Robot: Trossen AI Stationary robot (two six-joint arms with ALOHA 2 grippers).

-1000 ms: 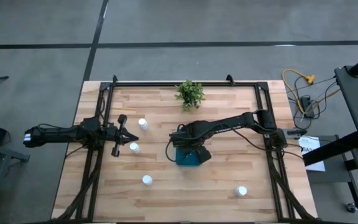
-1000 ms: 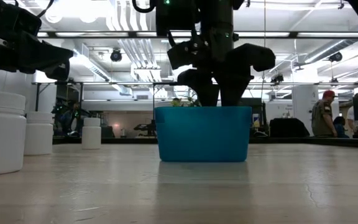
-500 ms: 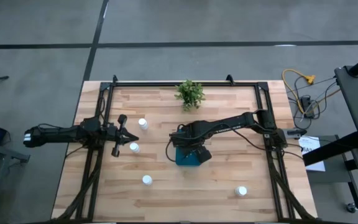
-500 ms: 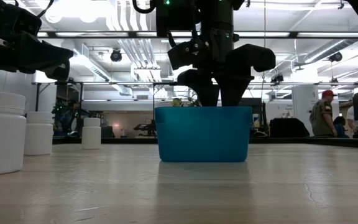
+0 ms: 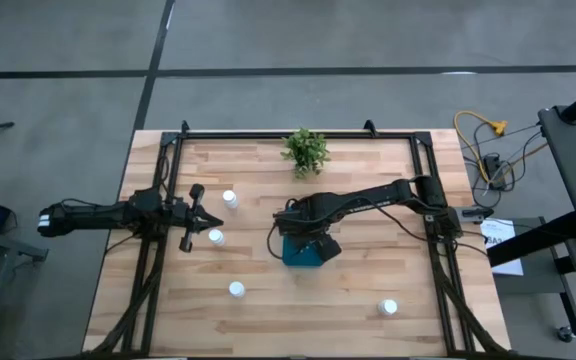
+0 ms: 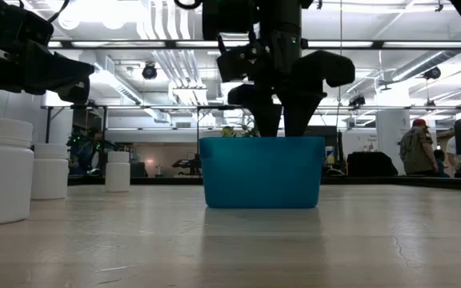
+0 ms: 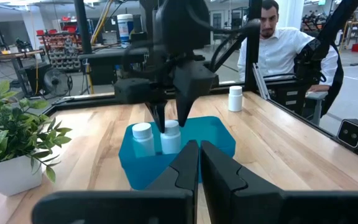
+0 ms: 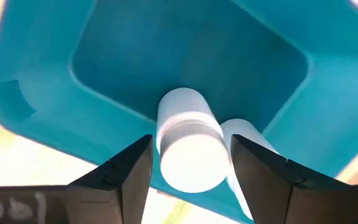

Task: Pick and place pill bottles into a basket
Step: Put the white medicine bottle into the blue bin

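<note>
- Right wrist view: the right gripper [image 8: 188, 163] is part open around a small white cylindrical pill bottle [image 8: 188, 142], long axis pointing down into the teal rectangular plastic basket [image 8: 55, 118], beside a second bottle [image 8: 248, 146].
- Left gripper [image 5: 196, 214]: fingers pressed together, waiting at far left.

One camera hangs high above, looking straight down on the whole table [image 5: 368, 300]. Another sits at tabletop level, looking across it into the room. One rides each wrist: the left faces across the table, the right looks closely down. All four share the basket [image 5: 300, 253] [image 6: 262, 172] [image 7: 216, 134] [image 8: 55, 118]
</note>
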